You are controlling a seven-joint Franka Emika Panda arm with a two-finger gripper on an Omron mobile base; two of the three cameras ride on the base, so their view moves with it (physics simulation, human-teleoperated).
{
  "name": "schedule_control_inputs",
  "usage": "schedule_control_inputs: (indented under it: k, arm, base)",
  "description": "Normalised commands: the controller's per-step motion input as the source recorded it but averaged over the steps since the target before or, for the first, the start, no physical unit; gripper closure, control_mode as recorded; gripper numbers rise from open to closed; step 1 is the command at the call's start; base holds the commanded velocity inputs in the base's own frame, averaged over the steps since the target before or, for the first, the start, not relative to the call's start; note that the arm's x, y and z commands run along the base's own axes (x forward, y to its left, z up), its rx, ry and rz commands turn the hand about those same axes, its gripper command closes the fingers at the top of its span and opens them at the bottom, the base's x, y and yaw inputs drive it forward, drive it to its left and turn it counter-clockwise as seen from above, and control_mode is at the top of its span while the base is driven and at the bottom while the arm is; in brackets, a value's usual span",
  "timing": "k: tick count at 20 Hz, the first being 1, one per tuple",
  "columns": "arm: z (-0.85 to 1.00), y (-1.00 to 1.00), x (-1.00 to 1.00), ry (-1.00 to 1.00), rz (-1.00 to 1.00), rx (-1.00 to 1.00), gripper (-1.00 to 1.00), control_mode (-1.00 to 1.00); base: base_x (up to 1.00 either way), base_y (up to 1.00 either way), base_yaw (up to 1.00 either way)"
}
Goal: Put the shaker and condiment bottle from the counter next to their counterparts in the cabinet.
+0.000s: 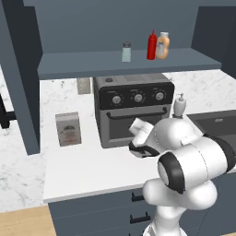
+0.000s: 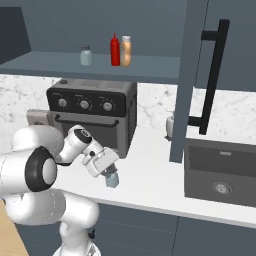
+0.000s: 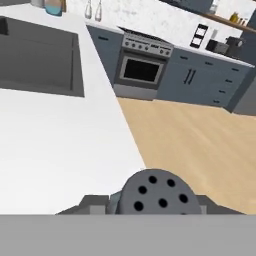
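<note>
The shaker (image 2: 113,180), pale teal with a grey cap, is held tilted above the white counter (image 2: 150,182) in front of the toaster oven. My gripper (image 2: 110,173) is shut on it from above. In the hand view its grey, holed cap (image 3: 152,192) sits between my two fingers (image 3: 93,202). The red condiment bottle (image 1: 151,45) (image 2: 115,50) stands upright on the cabinet shelf (image 1: 83,63) (image 2: 50,62), right beside the orange bottle with a white cap (image 1: 162,45) (image 2: 126,51). A paler shaker (image 1: 126,52) (image 2: 86,55) stands on the same shelf to their left.
A dark toaster oven (image 1: 133,108) (image 2: 92,112) sits at the back of the counter. To its left is a small box (image 1: 68,129), to its right a soap dispenser (image 1: 179,105) and the sink (image 2: 220,172). An open cabinet door with a black handle (image 2: 212,75) hangs at right.
</note>
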Motion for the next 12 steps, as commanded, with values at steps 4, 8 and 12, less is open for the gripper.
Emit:
schedule_control_inputs:
  k: [4, 8, 12]
  arm:
    - [0.9, 0.04, 0.0, -0.05, 0.01, -0.19, 1.0, -1.0]
    - [0.85, 0.19, 0.0, 0.01, 0.06, -0.16, 1.0, -1.0]
    - [0.87, 0.13, -0.02, 0.02, 0.15, -0.03, 1.0, -1.0]
  base:
    - [0.0, 0.0, 0.0]
    - [0.0, 0.0, 0.0]
    - [0.0, 0.0, 0.0]
